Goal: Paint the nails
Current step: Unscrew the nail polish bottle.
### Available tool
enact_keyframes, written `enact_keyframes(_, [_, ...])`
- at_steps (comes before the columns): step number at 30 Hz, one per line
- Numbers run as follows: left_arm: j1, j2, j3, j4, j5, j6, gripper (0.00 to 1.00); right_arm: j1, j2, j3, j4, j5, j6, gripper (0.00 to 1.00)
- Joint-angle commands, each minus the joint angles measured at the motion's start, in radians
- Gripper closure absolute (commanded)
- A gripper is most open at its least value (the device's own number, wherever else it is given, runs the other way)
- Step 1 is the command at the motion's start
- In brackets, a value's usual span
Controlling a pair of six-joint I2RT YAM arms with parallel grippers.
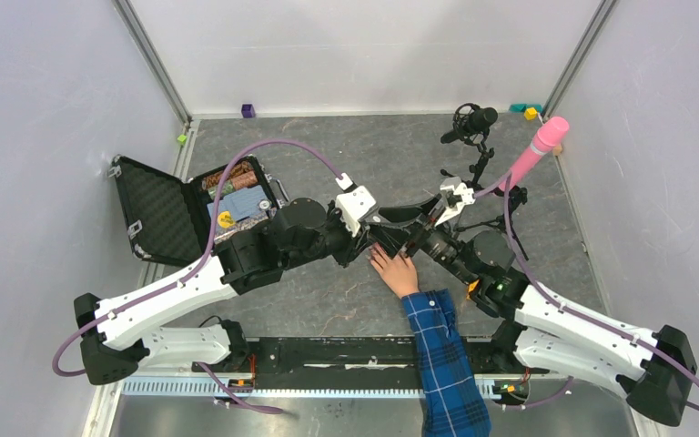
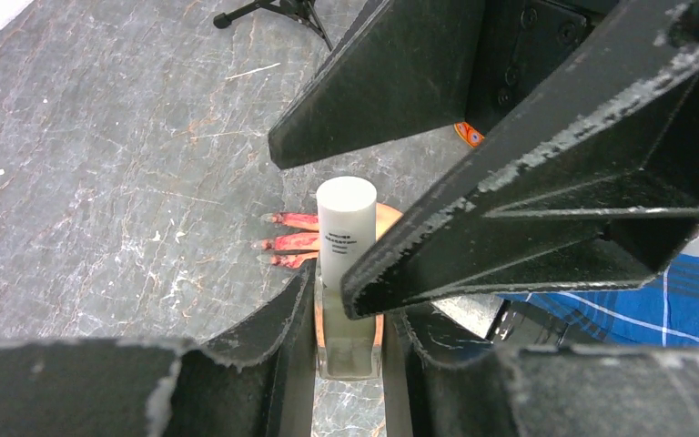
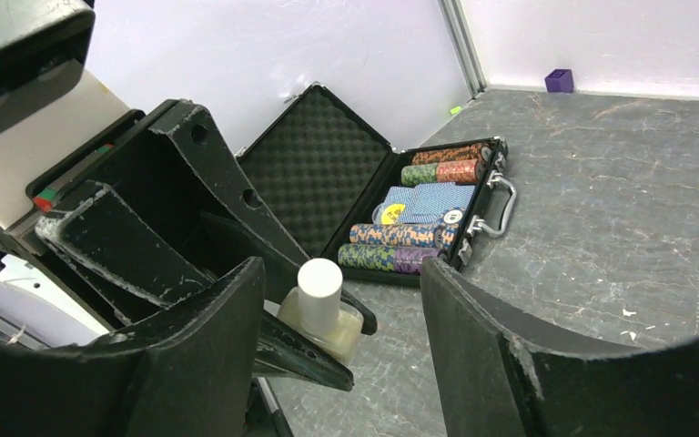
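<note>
A small glass bottle (image 2: 349, 341) with a tall white cap (image 2: 346, 223) stands upright between the fingers of my left gripper (image 2: 350, 314), which is shut on its body. In the right wrist view the same bottle (image 3: 328, 328) shows, with my right gripper (image 3: 341, 273) open and its jaws on either side of the white cap (image 3: 319, 291), apart from it. Below the bottle a pale hand (image 1: 396, 273) with a blue plaid sleeve (image 1: 441, 350) lies flat on the table. Its fingers look red and its nails pale grey. Both grippers meet above the hand, left gripper (image 1: 370, 236) and right gripper (image 1: 419, 242).
An open black case (image 1: 159, 214) of poker chips (image 3: 419, 235) lies at the left. A microphone on a tripod (image 1: 470, 123) and a pink cylinder (image 1: 537, 150) stand at the back right. A purple block (image 1: 248, 110) sits by the back wall.
</note>
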Motion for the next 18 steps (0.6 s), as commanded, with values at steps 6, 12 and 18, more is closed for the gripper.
enact_keyframes(6, [0.006, -0.009, 0.008, 0.025, -0.004, -0.033, 0.98, 0.020, 0.054, 0.061, 0.068, 0.010, 0.019, 0.56])
enact_keyframes(12, [0.007, -0.014, 0.007, 0.022, -0.018, -0.036, 0.91, 0.020, 0.043, 0.063, 0.045, 0.038, 0.011, 1.00])
enact_keyframes(18, [0.016, -0.034, -0.007, 0.035, -0.023, -0.032, 0.09, 0.020, 0.007, 0.041, 0.046, 0.102, 0.019, 1.00])
